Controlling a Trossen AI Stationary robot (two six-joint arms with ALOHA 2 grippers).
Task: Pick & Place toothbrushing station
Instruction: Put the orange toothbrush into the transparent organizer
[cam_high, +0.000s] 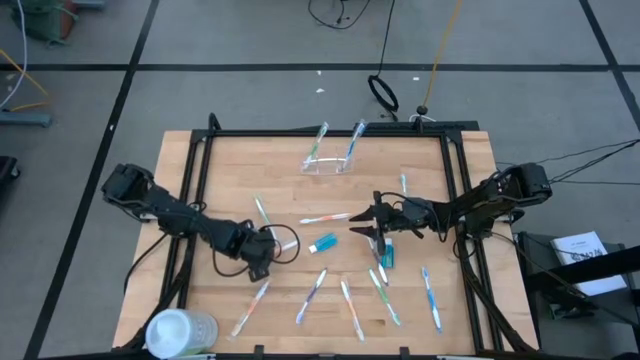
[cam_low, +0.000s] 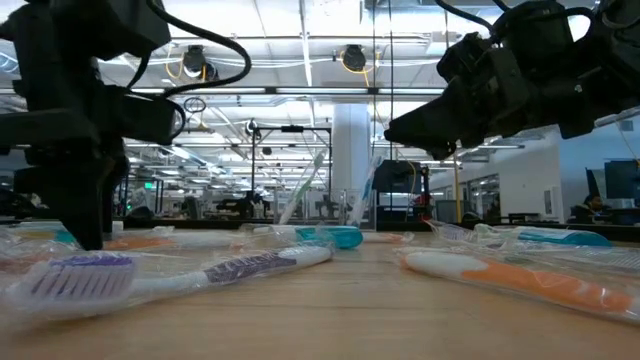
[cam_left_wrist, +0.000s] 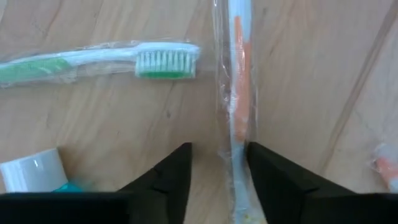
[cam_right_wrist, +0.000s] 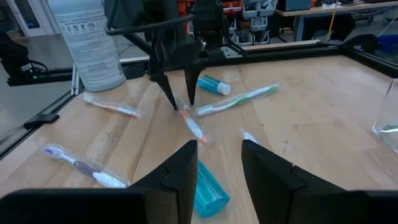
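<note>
1. Landmark: the clear cup (cam_high: 328, 164) stands near the far edge of the worktop (cam_high: 430, 315) and holds two toothbrushes upright. All places below are given from this cup.
2. Left gripper (cam_high: 262, 248): it sits nearer the front edge than the cup and to the cup's left, lowered to the worktop. Its jaws are spread and straddle the orange-handled wrapped toothbrush (cam_left_wrist: 237, 99). In the left wrist view the neck lies in the gap, close against one finger; the fingers (cam_left_wrist: 168, 177) show no firm pinch yet.
3. Key relation: the toothbrush's long axis runs straight out from the jaws, across their closing line. Judgement: closing now should pinch the thin neck.
4. Green-bristled toothbrush (cam_left_wrist: 99, 62): it lies crosswise just beside the orange one, clear of the jaws.
5. Right gripper (cam_high: 377, 226): it hovers in front of the cup, slightly to its right, jaws apart and empty, above a blue toothpaste tube (cam_right_wrist: 208, 190).
6. Judgement: the left arm is the one nearer the orange toothbrush; the right arm is nearer the cup.
</note>
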